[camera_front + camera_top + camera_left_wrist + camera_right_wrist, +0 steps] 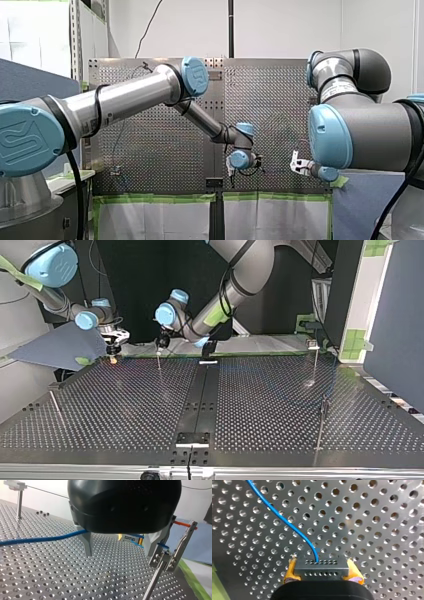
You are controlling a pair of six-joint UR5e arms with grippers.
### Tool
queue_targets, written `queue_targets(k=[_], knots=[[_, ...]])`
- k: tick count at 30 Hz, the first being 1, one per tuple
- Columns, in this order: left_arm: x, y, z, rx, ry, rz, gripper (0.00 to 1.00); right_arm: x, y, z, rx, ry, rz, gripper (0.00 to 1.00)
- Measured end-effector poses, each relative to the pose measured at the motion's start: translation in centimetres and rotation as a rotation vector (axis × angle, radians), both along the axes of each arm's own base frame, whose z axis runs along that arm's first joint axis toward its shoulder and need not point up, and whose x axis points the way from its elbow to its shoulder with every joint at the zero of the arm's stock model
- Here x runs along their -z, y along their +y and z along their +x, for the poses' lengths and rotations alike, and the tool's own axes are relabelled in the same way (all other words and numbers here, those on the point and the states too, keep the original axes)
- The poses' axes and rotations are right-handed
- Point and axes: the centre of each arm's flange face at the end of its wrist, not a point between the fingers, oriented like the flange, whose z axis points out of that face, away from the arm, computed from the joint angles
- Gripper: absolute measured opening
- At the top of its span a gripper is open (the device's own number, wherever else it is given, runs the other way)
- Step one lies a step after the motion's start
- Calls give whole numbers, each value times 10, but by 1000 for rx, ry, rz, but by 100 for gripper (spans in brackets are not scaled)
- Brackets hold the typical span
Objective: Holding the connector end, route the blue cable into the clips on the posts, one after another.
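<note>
Pinching the connector, my right hand holds blue cable.

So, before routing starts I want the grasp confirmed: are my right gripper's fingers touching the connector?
Touching. In the right wrist view, the yellow pads of my right gripper press against both ends of the grey connector, no gap.

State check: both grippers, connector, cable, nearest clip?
Left gripper: open, gripping nothing.
Right gripper: shut on connector.
Connector: held between yellow pads, cable attached.
Cable: slack, passing the left gripper's fingers.
Clip: cable reaches it; seated or not, cannot tell.
</note>
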Motion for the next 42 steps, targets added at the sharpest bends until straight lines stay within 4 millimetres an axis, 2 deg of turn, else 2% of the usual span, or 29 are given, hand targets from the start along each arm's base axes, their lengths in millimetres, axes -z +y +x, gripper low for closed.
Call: queue_targets(k=[20,24,33,37,42], knots=[[67,45,-49,-45,103,147,100,7,3,0,-1,5,15,0],[70,42,-58,-26,103,164,100,8,4,1,-2,6,17,0],[68,18,-78,60,64,135,100,9,5,2,-4,6,21,0],[66,13,-77,68,42,107,100,9,5,2,-4,6,21,0],[64,17,-68,56,32,92,100,10,5,3,-5,6,21,0]])
